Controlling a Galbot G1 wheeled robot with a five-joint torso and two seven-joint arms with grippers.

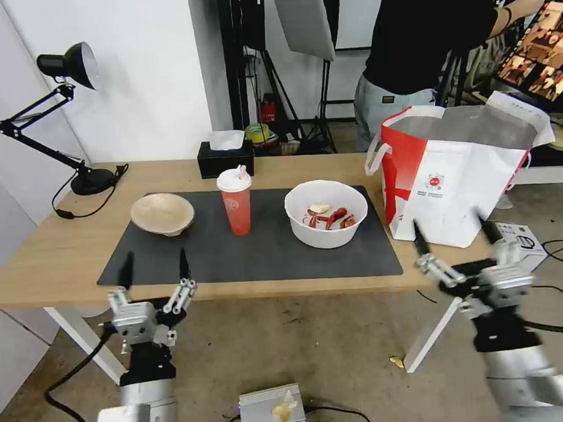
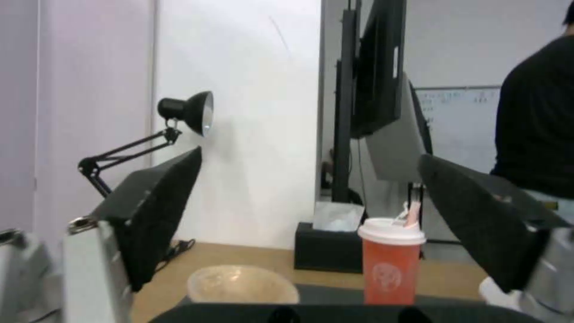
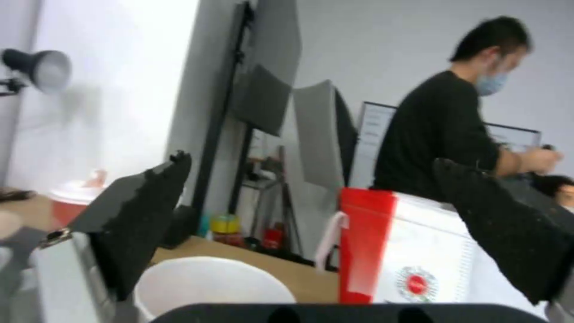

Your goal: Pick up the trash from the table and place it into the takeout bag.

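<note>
Trash untouched: right end effector (image 1: 455, 234), fingers spread and empty, should go forward-left to the white bowl (image 1: 326, 213). Left end effector (image 1: 154, 268), also spread, waits at the desk (image 1: 49, 244) edge.

1. The left gripper (image 1: 154, 268) and right gripper (image 1: 456, 234) each have two slim black fingers on silver linkages.
2. Each sits on a boxy silver metal palm block.
3. Black wrist sections join silver forearms.
4. Black cables trail from both arms.
</note>
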